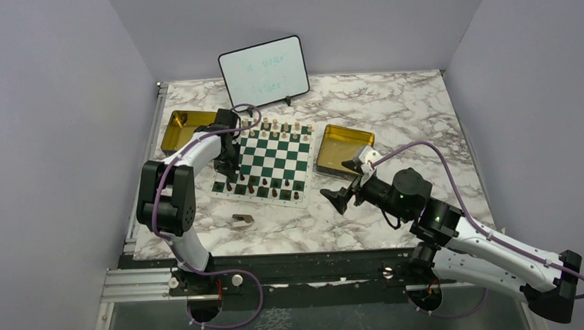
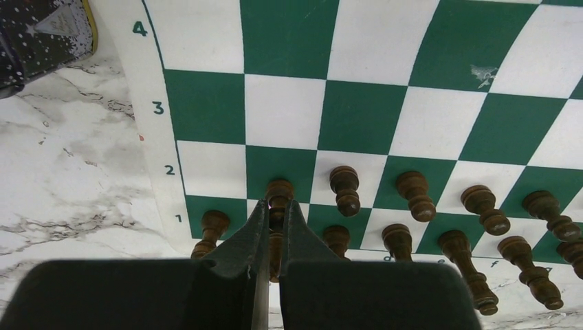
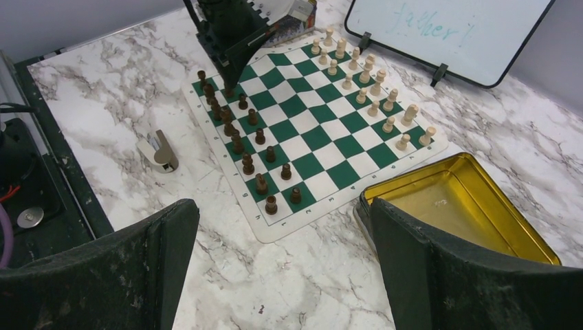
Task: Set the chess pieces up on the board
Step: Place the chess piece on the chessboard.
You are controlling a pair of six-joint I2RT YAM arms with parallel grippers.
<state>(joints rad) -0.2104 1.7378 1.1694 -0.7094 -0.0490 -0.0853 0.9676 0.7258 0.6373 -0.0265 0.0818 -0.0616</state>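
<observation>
The green-and-white checked chessboard mat point(image 1: 270, 160) bears dark brown wooden chess pieces point(image 1: 264, 186) on its near rows and light tan wooden chess pieces point(image 1: 277, 126) on its far rows. A gold square tin point(image 1: 176, 132) lies off its far-left corner, perhaps touching. Another gold tin point(image 1: 340, 145) lies to its right, a white rectangular whiteboard point(image 1: 264, 72) stands behind, and a small brownish-grey stapler point(image 1: 242, 221) lies in front.

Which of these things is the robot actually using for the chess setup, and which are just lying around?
In the job: board, dark chess pieces, light chess pieces, left gripper shut on one dark piece.
Lying about: whiteboard, gold tins, small grey stapler.
</observation>
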